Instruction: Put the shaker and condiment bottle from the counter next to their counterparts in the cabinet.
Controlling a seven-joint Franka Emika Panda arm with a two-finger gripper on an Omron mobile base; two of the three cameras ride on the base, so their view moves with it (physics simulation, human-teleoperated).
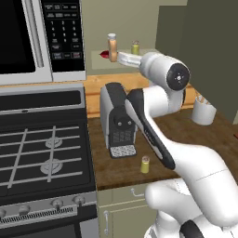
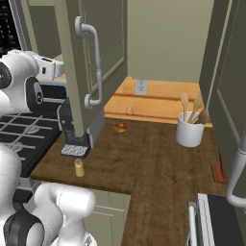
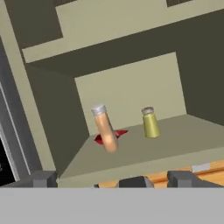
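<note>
The claw is spread and empty just in front of the cabinet shelf where the condiment bottle now stands, so the remaining shaker stands upright far below it, on the counter edge.

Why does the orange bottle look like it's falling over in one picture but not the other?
Hand view: the camera tilts with the hand, so the condiment bottle and the shaker both seem to lean. Left base view: the same bottle stands straight in the cabinet.
</note>
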